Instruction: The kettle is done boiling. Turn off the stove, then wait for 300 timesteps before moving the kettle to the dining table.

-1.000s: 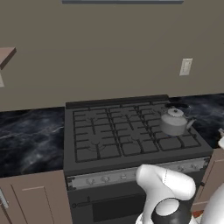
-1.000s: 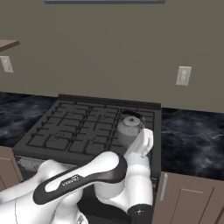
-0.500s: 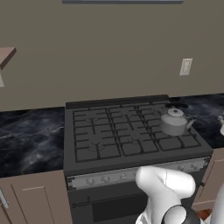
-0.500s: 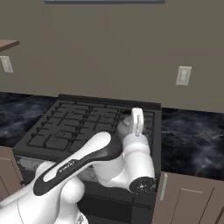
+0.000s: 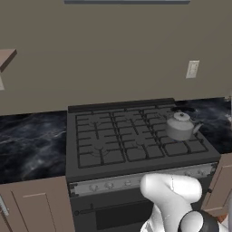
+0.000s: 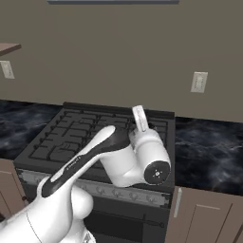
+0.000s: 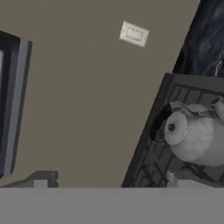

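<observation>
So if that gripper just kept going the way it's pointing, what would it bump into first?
Probably the beige wall behind the stove; the hand view centres on it. The kettle sits off to one side, so it would likely be missed, though depth is unclear.

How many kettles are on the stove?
1: the kettle sits on the stove's front right burner as seen from the left base view.

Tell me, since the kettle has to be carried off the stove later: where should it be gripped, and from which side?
Probably by the dark arched handle over the kettle, coming down from above. The kettle stands upright on the stove's front right grate, its body looks too wide and rounded, and the spout and knob are small. The handle's detail is hard to make out.
</observation>
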Available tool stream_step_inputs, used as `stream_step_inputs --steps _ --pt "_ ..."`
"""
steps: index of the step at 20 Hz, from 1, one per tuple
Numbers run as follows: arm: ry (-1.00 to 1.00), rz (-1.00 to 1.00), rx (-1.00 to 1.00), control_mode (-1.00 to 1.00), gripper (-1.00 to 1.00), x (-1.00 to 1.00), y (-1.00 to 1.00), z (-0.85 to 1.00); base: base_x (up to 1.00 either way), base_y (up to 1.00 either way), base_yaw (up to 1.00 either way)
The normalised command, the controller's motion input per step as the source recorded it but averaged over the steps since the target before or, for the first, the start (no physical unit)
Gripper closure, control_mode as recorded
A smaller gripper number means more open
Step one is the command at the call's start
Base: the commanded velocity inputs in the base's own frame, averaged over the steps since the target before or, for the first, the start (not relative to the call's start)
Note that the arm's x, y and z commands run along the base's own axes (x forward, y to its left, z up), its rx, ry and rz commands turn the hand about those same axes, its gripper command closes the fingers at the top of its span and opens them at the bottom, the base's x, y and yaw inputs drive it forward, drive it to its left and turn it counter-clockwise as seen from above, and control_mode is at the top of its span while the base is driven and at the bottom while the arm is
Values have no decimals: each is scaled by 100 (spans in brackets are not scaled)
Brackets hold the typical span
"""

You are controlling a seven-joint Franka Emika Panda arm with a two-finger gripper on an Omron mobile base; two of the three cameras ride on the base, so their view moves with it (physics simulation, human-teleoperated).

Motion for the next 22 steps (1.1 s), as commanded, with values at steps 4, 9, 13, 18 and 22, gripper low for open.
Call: stream_step_inputs --steps 4,9,13,18,22 --pt "21 4 -35 -100 -100 23 10 0 0 0 0" --pt "25 6 -34 -100 -100 27 8 0 0 0 0" --pt "27 7 -34 -100 -100 29 7 0 0 0 0" --pt "27 7 -33 -100 -100 29 11 0 0 0 0" --pt "25 6 -31 -100 -100 28 10 0 0 0 0"
